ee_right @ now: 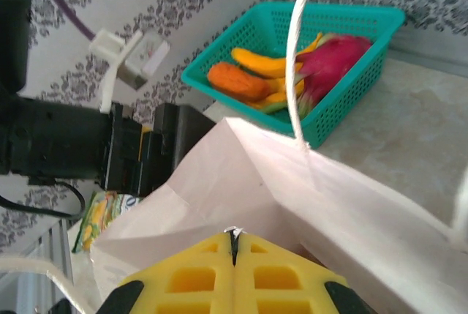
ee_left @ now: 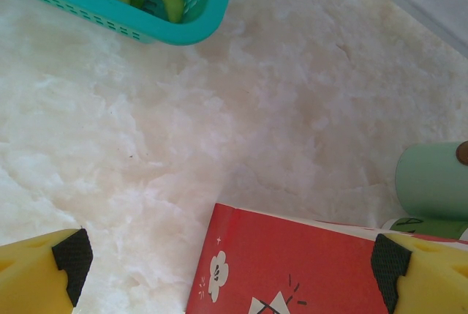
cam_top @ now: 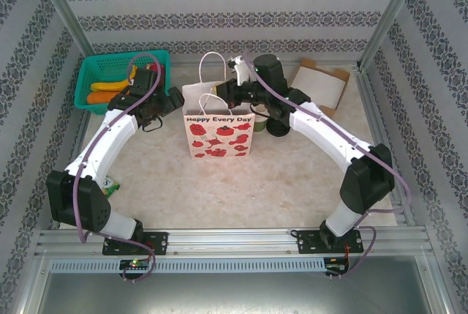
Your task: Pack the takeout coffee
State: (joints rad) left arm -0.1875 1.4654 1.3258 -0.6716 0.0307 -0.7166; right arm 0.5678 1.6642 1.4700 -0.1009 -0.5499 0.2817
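Note:
The white paper bag [cam_top: 219,132], printed with red strawberries, stands upright mid-table. My right gripper [cam_top: 218,94] is shut over its opening, and a sliver of something white shows pinched between the yellow pads. My left gripper [cam_top: 168,103] hangs open at the bag's left side, its fingers [ee_left: 62,266] straddling the red side panel [ee_left: 292,270]. A pale green cup [cam_top: 259,122] [ee_left: 431,178] stands by the bag's right corner. My right arm hides its top, so I cannot tell whether it is the takeout coffee.
A teal basket [cam_top: 91,72] [ee_left: 183,32] of fruit sits at the back left. A dark round cylinder [cam_top: 270,66] and an open cardboard box [cam_top: 322,83] sit at the back right. A snack packet [cam_top: 110,184] lies by the left arm.

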